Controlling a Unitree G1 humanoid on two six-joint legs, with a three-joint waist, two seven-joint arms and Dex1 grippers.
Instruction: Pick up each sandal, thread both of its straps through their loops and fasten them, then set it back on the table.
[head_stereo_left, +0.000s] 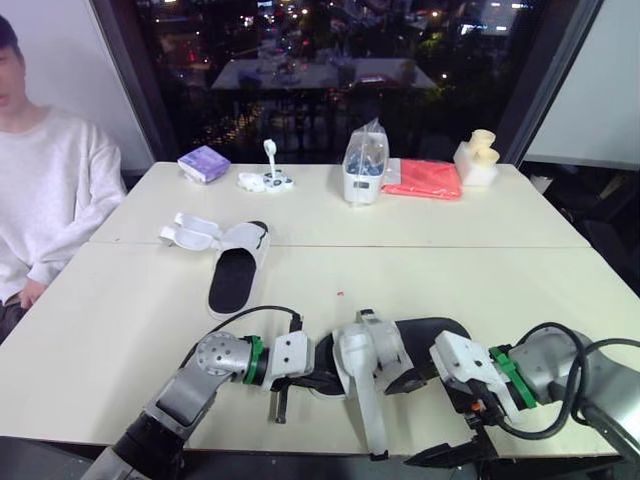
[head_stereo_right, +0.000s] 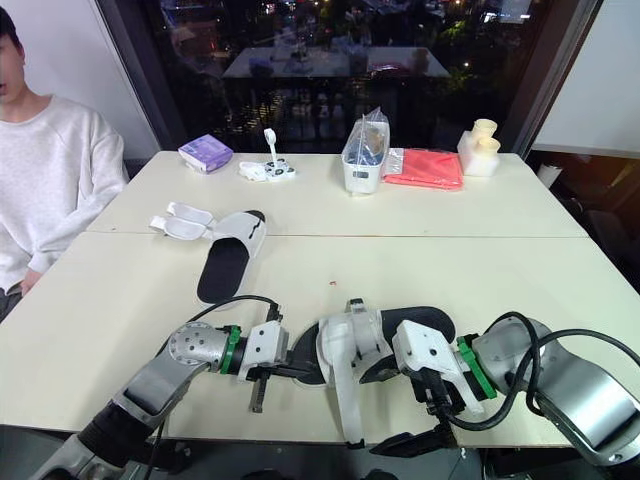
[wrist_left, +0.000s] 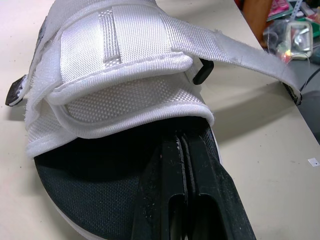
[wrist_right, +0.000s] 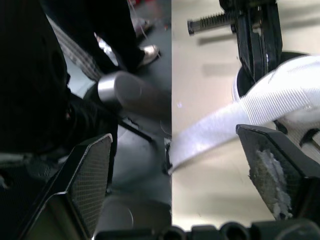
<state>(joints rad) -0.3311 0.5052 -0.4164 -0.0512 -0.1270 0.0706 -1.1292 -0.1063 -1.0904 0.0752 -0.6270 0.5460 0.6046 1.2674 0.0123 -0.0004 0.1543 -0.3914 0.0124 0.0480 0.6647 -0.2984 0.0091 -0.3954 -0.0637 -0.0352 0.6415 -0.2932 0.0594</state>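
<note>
A sandal with white straps and a black footbed lies at the table's front edge. One long white strap hangs loose over that edge. My left gripper is shut on the sandal; in the left wrist view its fingers lie pressed together on the black footbed, reaching under the white upper. My right gripper is open just beyond the table edge, right of the sandal, with the loose strap hanging in front of its fingers untouched. A second sandal lies at left centre with its straps unfastened.
A person in a white sweater sits at the left. Along the far side of the table stand a purple box, small white items, a clear bagged container, a red cloth and a cream object.
</note>
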